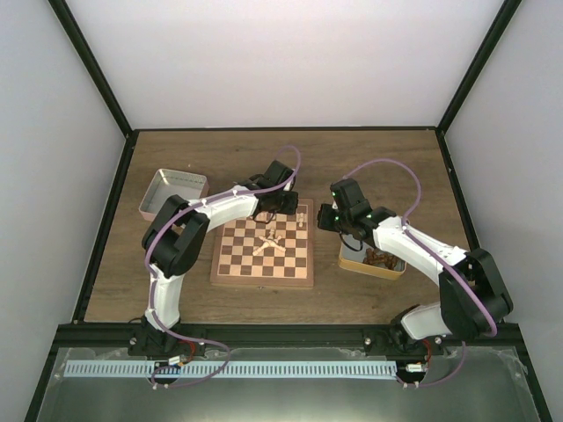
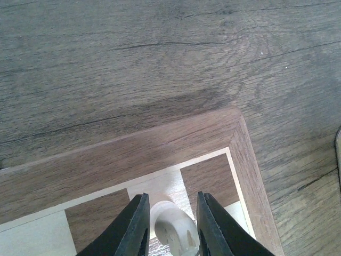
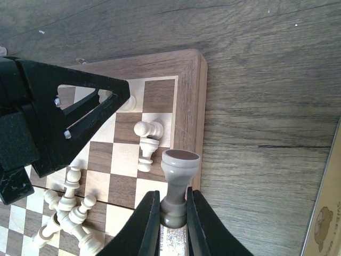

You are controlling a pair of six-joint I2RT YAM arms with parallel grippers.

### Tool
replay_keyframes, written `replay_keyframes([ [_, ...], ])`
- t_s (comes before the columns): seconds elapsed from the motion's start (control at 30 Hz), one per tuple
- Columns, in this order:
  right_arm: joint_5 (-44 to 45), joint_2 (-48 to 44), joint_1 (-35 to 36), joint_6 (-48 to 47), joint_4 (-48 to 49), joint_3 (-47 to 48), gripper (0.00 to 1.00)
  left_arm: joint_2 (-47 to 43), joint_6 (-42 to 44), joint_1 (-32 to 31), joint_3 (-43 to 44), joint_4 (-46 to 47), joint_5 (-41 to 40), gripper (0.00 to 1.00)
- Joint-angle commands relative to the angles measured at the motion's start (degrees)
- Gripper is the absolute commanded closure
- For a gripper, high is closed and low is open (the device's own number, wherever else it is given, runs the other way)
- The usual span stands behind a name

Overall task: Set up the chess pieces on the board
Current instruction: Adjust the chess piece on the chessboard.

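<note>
The board [image 1: 230, 272] lies mid-table, and its far corner shows in the left wrist view [image 2: 213, 133]. Several cream chess pieces [image 1: 268, 243] lie heaped at its centre, and a few [image 1: 302, 215] are near its far right corner. My left gripper [image 1: 280, 211] is part open around a cream piece [image 2: 173, 230] over a cream square by that corner. My right gripper [image 3: 173, 196] is shut on a pale piece [image 3: 178, 170], base pointing forward, over the board's right border [image 3: 200, 106]. Two pieces [image 3: 147, 140] lie just left of it.
A grey-pink tray [image 1: 171, 193] stands at the left of the board. A yellow tray [image 1: 374, 261] with dark brown pieces stands at the right, under the right arm. My left gripper's black body [image 3: 48, 117] fills the left of the right wrist view.
</note>
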Motion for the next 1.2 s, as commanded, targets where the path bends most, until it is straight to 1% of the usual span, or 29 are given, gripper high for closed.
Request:
replay_keyframes([
  [0.0, -0.2, -1.1, -0.3, 0.2, 0.7, -0.5, 0.95, 1.0, 0.6, -0.3, 1.7, 1.2, 0.8, 0.73],
  [0.1, -0.2, -1.3, -0.3, 0.1, 0.8, -0.5, 0.95, 0.8, 0.9, -0.3, 1.7, 1.0, 0.5, 0.74],
  [0.2, -0.2, -1.2, -0.3, 0.2, 0.9, -0.6, 0.95, 1.1, 1.0, -0.3, 1.6, 0.9, 0.3, 0.80],
  [0.27, -0.2, -1.2, -0.3, 0.2, 1.1, -0.7, 0.95, 1.1, 1.0, -0.3, 1.6, 0.8, 0.5, 0.82],
  [0.73, -0.3, -0.9, -0.3, 0.2, 1.3, -0.7, 0.95, 1.5, 1.4, -0.5, 2.3, 2.0, -4.4, 0.82],
  [0.97, -0.3, -0.9, -0.3, 0.2, 1.3, -0.8, 0.95, 2.1, 0.8, -0.6, 2.1, 2.4, -2.2, 0.81],
  [1.17, -0.7, -0.9, -0.3, 0.0, 1.4, -0.8, 0.95, 0.5, 0.7, -0.5, 2.0, 1.8, -1.7, 0.71],
])
